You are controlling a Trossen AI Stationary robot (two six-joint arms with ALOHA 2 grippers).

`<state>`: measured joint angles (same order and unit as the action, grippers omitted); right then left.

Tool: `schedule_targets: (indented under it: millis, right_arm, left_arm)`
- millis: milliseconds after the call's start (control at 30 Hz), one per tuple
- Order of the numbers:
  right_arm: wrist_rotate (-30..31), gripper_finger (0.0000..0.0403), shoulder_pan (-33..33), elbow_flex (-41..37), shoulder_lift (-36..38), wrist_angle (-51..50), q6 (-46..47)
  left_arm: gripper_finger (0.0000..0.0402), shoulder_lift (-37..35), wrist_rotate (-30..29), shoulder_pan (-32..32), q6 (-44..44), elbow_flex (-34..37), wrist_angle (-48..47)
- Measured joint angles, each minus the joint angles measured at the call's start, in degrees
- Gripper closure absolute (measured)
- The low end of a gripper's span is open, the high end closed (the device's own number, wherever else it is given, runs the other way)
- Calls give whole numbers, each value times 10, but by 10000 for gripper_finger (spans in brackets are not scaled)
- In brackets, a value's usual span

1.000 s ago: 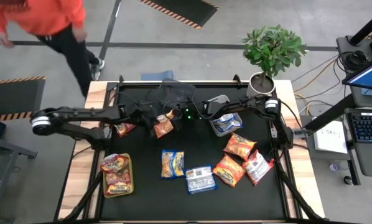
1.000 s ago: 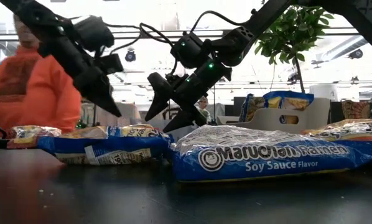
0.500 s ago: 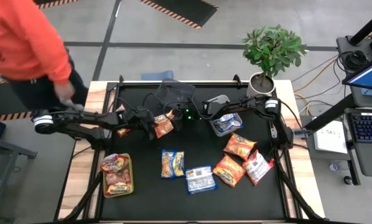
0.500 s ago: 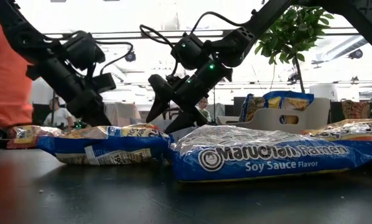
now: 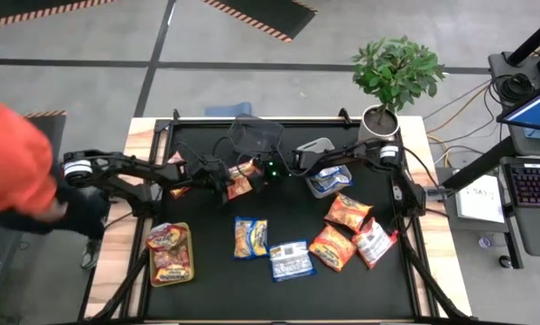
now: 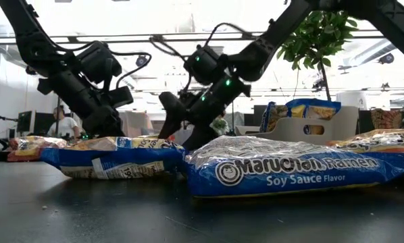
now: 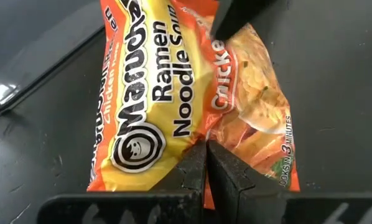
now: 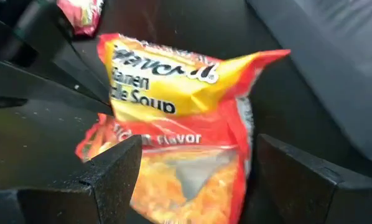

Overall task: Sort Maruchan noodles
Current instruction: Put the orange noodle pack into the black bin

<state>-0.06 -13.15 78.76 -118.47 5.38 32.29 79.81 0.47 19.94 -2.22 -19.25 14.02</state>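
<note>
Ramen packets lie scattered over the black bench, and both arms meet near its far middle over one orange chicken packet. The left pincer reaches in from the left and is clamped tight on that packet's edge; in the left wrist view its two dark fingers press together on the wrapper, with the printed face spread out beyond them. The right pincer comes from the right and stands wide, its fingers apart on either side of the same packet without gripping it. In the low view the two pincers hang close together above the bench, behind the nearer packets.

Just beyond this spot sits a grey bin at the far edge. A second grey bin, right of centre, holds a blue packet. At the near left a yellow-green bin carries red-and-white packets. Another red packet lies under the left arm.

On the open mat, a blue-and-yellow packet lies near the middle, with a blue soy sauce packet beside it toward the near edge. To the right lie two orange packets and, and a red-and-white packet next to them.

A potted plant stands at the far right corner. A person in an orange top is at the left edge, beside the bench.
</note>
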Motion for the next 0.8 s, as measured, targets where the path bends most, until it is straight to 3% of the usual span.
schedule_targets:
  millis: [433,800]
  right_arm:
    - [-68,129,2,7,-20,35,-40]
    - [-78,230,2,10,-20,37,-44]
  left_arm:
    - [402,-3,-2,0,0,1,-1]
    - [402,-2,-2,0,0,3,9]
